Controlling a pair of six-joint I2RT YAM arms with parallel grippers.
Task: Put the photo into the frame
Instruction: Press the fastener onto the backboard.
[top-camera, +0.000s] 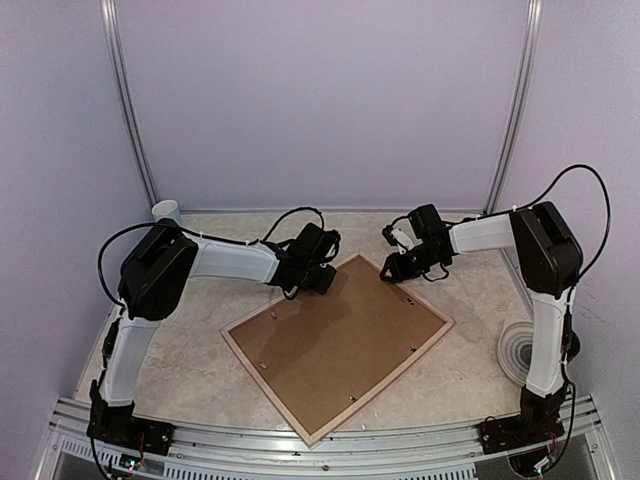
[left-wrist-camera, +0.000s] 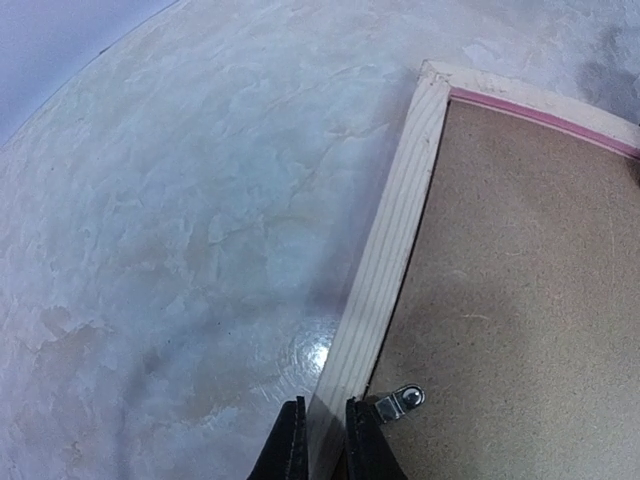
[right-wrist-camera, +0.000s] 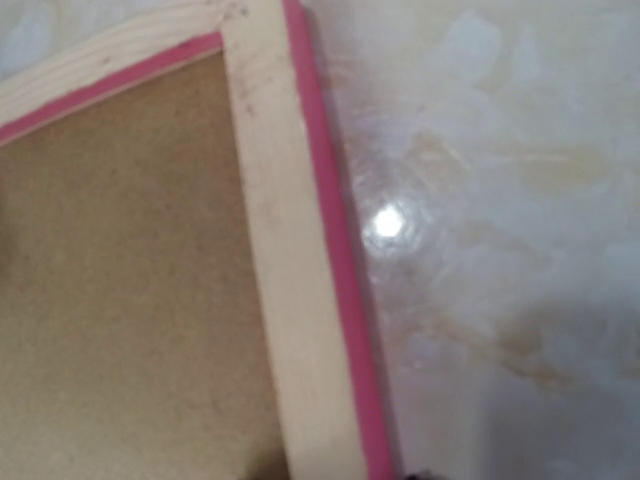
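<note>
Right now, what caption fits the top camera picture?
Left gripper straddles a rail of the face-down frame, right gripper beside its far corner.

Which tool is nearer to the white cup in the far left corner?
Left. The left tool is at the far left rail of the frame, to the right of the cup. The right tool is beyond the frame's far corner, even farther to the right.

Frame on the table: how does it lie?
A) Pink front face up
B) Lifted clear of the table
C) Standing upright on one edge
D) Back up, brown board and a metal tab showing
D: the left wrist view shows the frame with its pale wood back up, the brown backing board inside it and a metal tab at the rail.
</note>
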